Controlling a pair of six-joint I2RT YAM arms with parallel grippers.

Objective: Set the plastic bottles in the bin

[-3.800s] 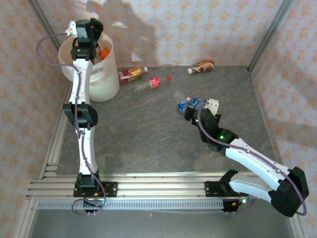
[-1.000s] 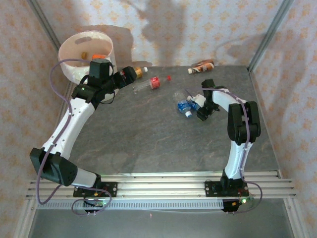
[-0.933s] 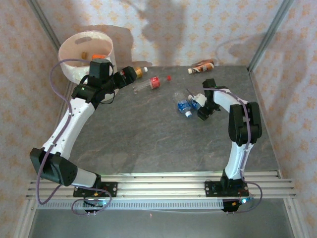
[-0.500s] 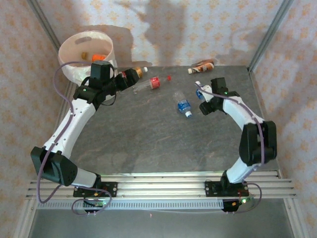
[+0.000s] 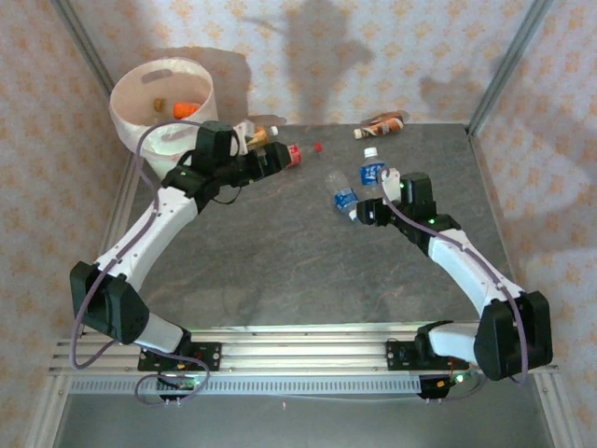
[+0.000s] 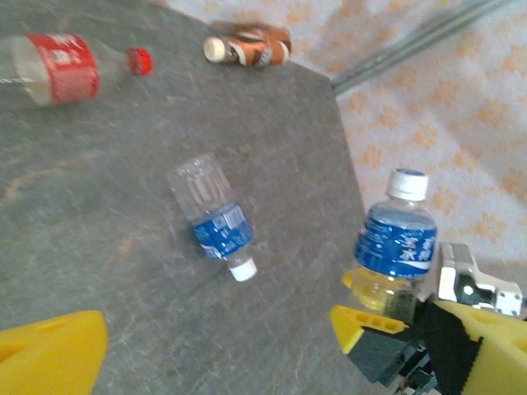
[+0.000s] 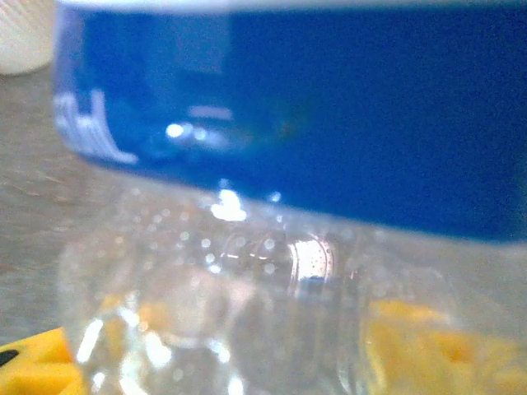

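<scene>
right jaws clamped low on upright blue-label bottle (image 5: 371,174), mid-right tabletop (image 5: 280,266) | left jaws wide apart beside red-label bottle (image 5: 291,154) | bin (image 5: 126,119) far-left corner, well apart | step: carry bottle to open left jaws, upright, and hand it over | top view gives route; right wrist shows clear base pinched

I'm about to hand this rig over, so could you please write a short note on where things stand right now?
Left gripper: open, empty, beside the clear red-labelled plastic bottle.
Right gripper: shut on an upright clear blue-labelled plastic bottle with a white cap.
Done: something orange lies in the round off-white plastic bin.
To do: the held one, the red-labelled one, a lying blue-labelled bottle, a brown-labelled bottle at the far edge, an orange-labelled one near the bin.
</scene>
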